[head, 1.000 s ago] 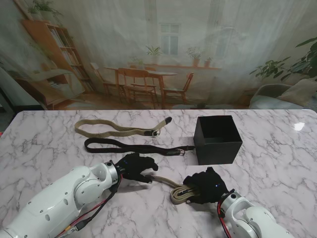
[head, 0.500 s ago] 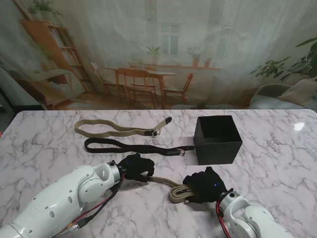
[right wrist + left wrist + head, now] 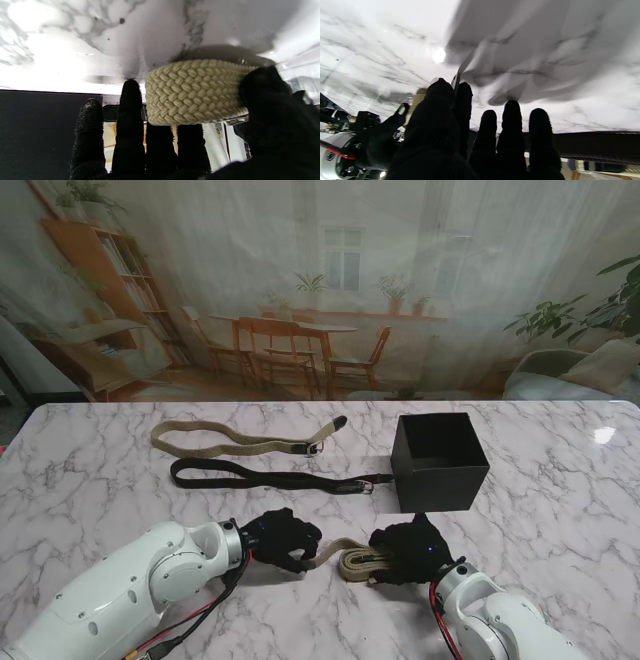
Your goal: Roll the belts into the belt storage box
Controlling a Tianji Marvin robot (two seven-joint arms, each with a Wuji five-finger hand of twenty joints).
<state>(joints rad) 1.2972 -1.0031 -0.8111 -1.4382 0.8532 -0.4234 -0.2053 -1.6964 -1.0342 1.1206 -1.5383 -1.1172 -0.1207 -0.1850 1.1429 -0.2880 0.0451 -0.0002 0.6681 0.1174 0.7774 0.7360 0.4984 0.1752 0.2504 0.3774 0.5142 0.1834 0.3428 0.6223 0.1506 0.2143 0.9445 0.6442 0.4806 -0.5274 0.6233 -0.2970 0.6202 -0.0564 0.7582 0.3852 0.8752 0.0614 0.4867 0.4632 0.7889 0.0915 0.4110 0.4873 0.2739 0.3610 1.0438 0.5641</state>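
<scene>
Stand view: you see a white marble table [image 3: 90, 480] with three belts and one box on it. The open black square storage box [image 3: 440, 463] sits right of the middle, far from you. It looks empty from here. A long tan woven belt [image 3: 235, 443] lies flat, left of the box. A thin black belt [image 3: 280, 476] lies just nearer to you than the tan one, and its buckle end almost touches the box.

Nearer to you, a cream braided belt [image 3: 355, 558] lies between your two hands. Your right hand [image 3: 408, 552], in a black glove, is closed around a rolled part of this belt. In the right wrist view the braided roll [image 3: 195, 92] sits between the thumb and the fingers [image 3: 130, 120], close to the table.

Your left hand [image 3: 283, 539], also in a black glove, pinches the loose end of the same belt. In the left wrist view the thumb and first finger [image 3: 463, 100] press together on a thin strip, and the other fingers stick out straight.
</scene>
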